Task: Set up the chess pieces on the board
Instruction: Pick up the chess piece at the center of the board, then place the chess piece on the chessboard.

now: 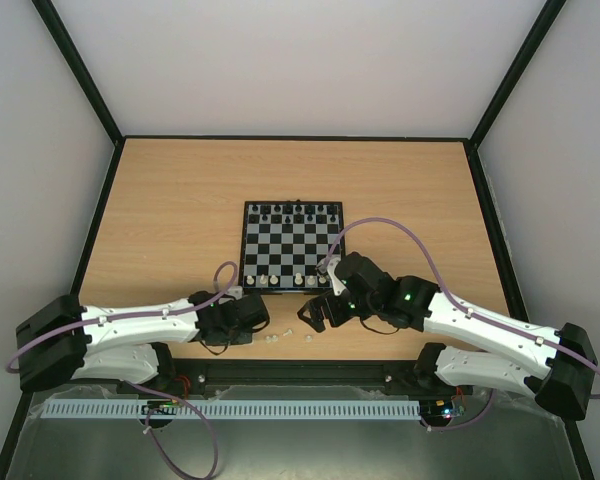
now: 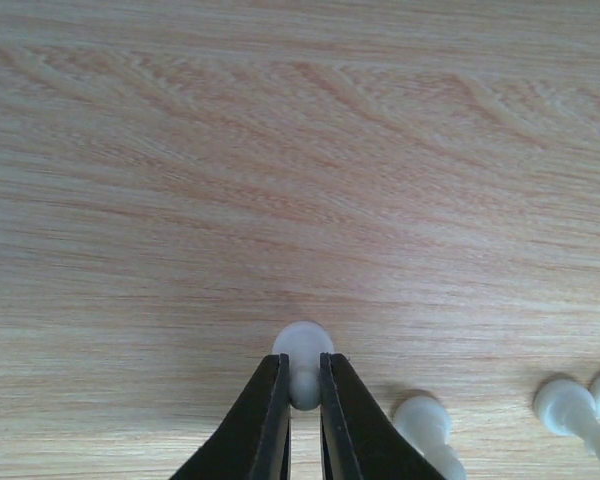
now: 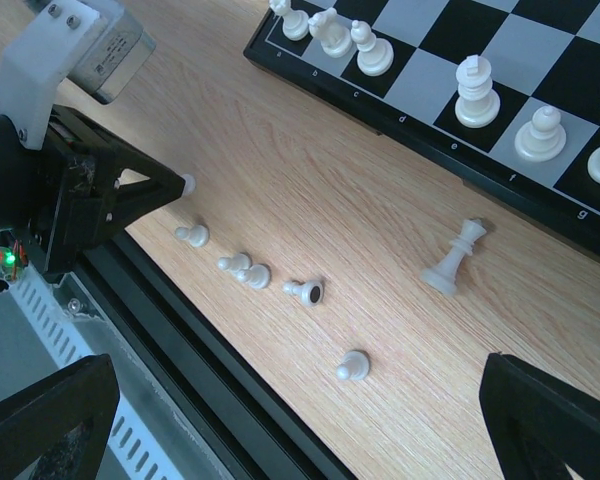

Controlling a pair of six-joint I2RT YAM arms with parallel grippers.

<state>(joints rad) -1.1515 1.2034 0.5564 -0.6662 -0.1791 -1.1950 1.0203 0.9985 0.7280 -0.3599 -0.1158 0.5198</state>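
My left gripper (image 2: 303,361) is shut on a small white pawn (image 2: 302,338) low over the wooden table, near the front edge. In the right wrist view that pawn (image 3: 188,183) shows at the left gripper's tip. Several more white pawns (image 3: 253,275) lie loose along the front edge. A taller white piece (image 3: 453,262) lies on its side just off the board (image 3: 400,125). Several white pieces (image 3: 477,92) stand on the board's near row. My right gripper (image 3: 300,370) hangs wide open above the loose pawns and holds nothing.
Black pieces (image 1: 295,212) stand on the far rows of the board (image 1: 293,245). A black rail (image 3: 180,340) runs along the table's front edge, right beside the loose pawns. One loose pawn lies close to the right of my left fingers.
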